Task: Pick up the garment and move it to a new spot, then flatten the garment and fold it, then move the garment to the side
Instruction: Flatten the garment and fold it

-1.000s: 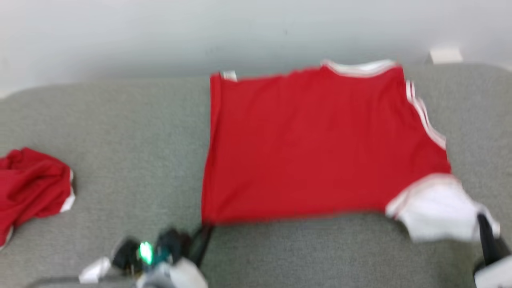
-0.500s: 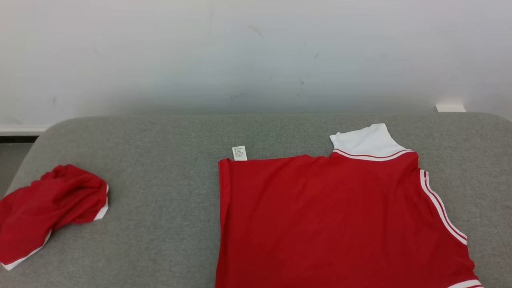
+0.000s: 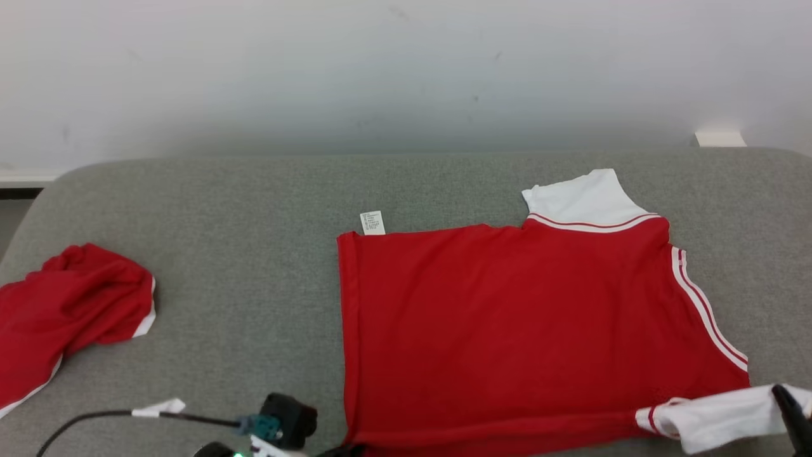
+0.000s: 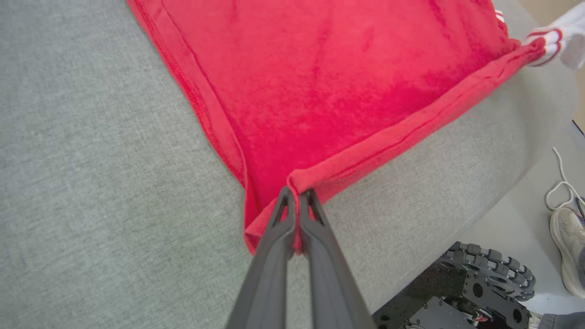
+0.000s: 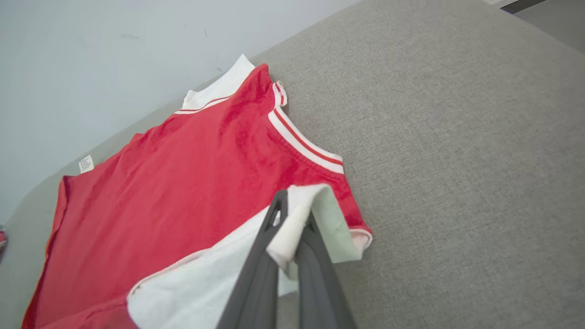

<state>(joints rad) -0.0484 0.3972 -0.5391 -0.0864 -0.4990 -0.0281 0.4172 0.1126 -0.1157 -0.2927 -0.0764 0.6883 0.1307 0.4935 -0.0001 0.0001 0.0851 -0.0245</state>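
Note:
The red garment with white sleeves lies spread flat on the grey cushion, its far sleeve pointing toward the wall. My left gripper is shut on the garment's near left hem corner, and the fabric bunches at the fingertips. My right gripper is shut on the near white sleeve. In the head view that sleeve stretches to the right gripper at the lower right corner.
A second red garment lies crumpled at the cushion's left end. A pale wall runs behind the cushion. Past its near edge are my wheeled base and a person's shoe. A dark cable trails at the lower left.
The head camera tipped up and then partly back down, so the whole picture shifted. The garment stays spread with both grippers still shut on it. The far white sleeve now shows fully.

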